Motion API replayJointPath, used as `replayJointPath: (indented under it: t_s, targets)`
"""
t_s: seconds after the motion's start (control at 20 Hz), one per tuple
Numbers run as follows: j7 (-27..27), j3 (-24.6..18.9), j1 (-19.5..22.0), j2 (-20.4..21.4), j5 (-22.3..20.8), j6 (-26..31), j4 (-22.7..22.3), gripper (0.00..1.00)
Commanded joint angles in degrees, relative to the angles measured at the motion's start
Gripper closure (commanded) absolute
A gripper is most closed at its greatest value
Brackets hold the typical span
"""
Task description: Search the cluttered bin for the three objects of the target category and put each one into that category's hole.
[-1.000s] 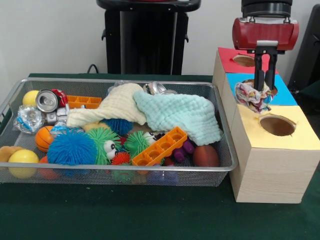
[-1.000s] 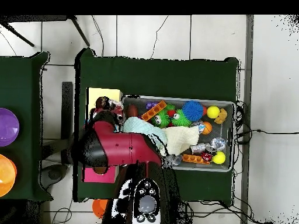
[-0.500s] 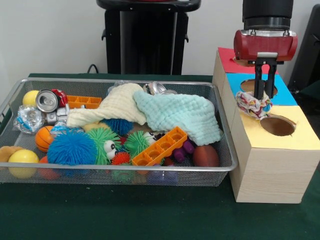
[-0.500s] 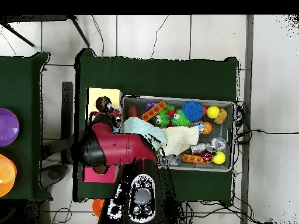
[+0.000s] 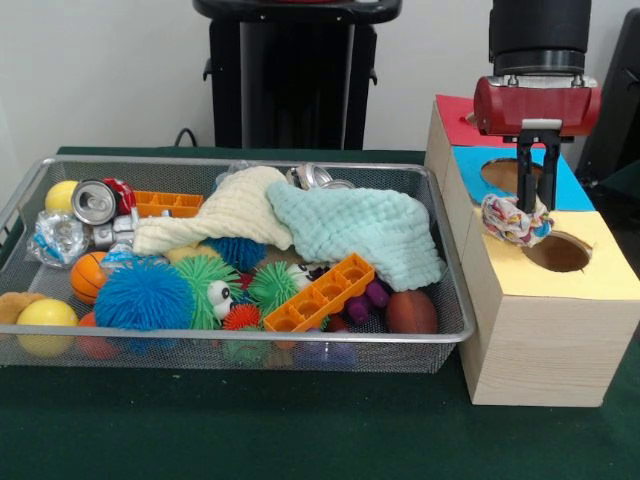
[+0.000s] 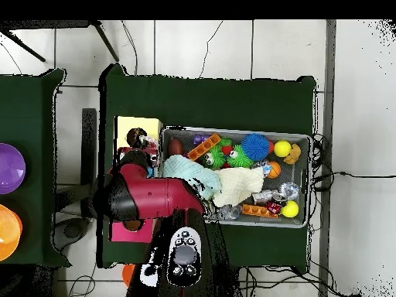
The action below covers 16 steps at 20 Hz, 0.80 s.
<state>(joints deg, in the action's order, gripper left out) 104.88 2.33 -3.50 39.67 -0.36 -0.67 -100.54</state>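
Observation:
My gripper (image 5: 533,205) hangs at the right over the wooden box, shut on a small patterned cloth (image 5: 512,220). The cloth dangles at the near edge of the blue section (image 5: 570,190), just left of the hole in the yellow section (image 5: 556,252). The blue section's hole (image 5: 505,174) lies behind it and the red section (image 5: 460,118) is farthest back. In the wire bin (image 5: 440,320) a pale yellow cloth (image 5: 232,213) and a mint green cloth (image 5: 365,227) lie draped over the clutter. From above, the red arm (image 6: 147,197) covers most of the box; the yellow section (image 6: 136,124) shows beyond it.
The bin holds spiky balls (image 5: 145,297), orange bricks (image 5: 320,292), yellow balls (image 5: 44,322), a small basketball (image 5: 88,277), a crushed can (image 5: 93,201), a brown football (image 5: 411,312) and purple pieces (image 5: 368,300). A black stand (image 5: 290,75) rises behind the bin.
The gripper has carried the patterned cloth forward from the blue hole toward the yellow hole, and a little lower. The bin's contents have not moved.

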Motion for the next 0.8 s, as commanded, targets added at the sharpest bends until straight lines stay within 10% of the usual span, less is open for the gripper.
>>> replayJointPath:
  t_s: [0.05, 0.8]
  targets:
    - [11.45, -3.69, -0.74, -1.70, 2.71, -2.67, 1.06, 1.00]
    - [11.95, -4.66, -1.81, -3.70, 4.13, -4.81, 1.99, 1.00]
